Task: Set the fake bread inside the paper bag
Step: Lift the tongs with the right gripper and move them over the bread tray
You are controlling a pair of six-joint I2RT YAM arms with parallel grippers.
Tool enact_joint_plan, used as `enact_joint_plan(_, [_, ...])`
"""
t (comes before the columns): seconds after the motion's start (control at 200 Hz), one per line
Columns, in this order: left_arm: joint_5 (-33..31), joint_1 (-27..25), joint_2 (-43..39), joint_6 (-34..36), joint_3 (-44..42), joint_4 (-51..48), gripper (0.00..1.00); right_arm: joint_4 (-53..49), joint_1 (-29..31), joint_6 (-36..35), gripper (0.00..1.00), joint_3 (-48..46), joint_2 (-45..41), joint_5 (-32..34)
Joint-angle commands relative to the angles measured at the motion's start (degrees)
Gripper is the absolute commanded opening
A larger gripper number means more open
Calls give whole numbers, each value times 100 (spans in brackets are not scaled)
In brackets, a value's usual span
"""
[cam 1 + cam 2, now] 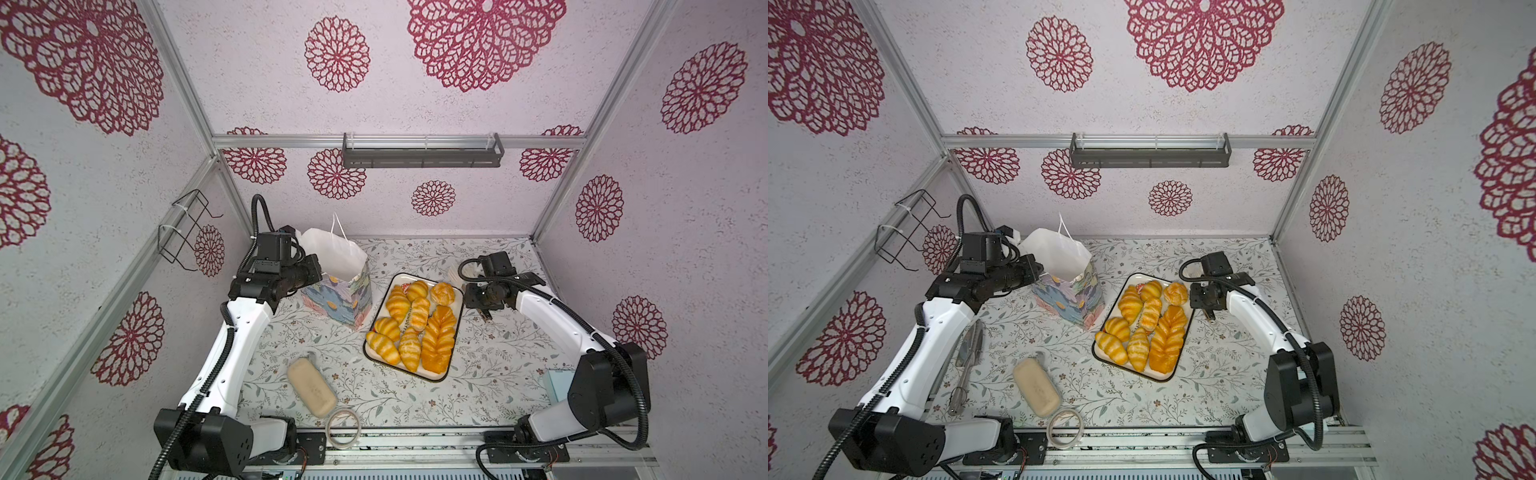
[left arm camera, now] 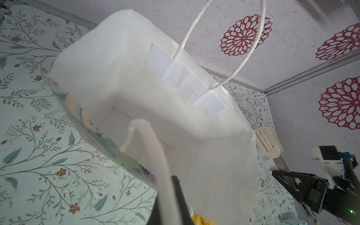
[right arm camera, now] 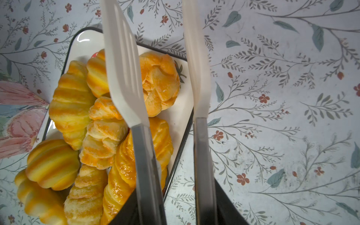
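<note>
Here, tongs (image 3: 124, 78) astride the tray (image 3: 81, 41) rim, fake bread (image 3: 70, 101) inside, open tabletop (image 3: 272, 116) outside.

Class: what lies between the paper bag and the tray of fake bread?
Nothing: a narrow strip of bare tablecloth separates paper bag from tray, shown in both top views.

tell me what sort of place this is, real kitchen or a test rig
Most likely a staged robot test booth, not a kitchen: a bare aluminium frame holds wallpapered panels, a left arm and right arm sit on a front rail, and glossy fake bread fills a tray.
</note>
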Motion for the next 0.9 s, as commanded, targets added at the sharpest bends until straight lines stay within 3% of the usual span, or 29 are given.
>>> enact_joint_plan(0.0, [-58,41,-3,72,64,-56,0,77,60,52,50,14,-66,-228])
enact_joint_plan(0.896, [-24,46,-3,26,2,-20,0,601,87,129,50,-536,342,-408])
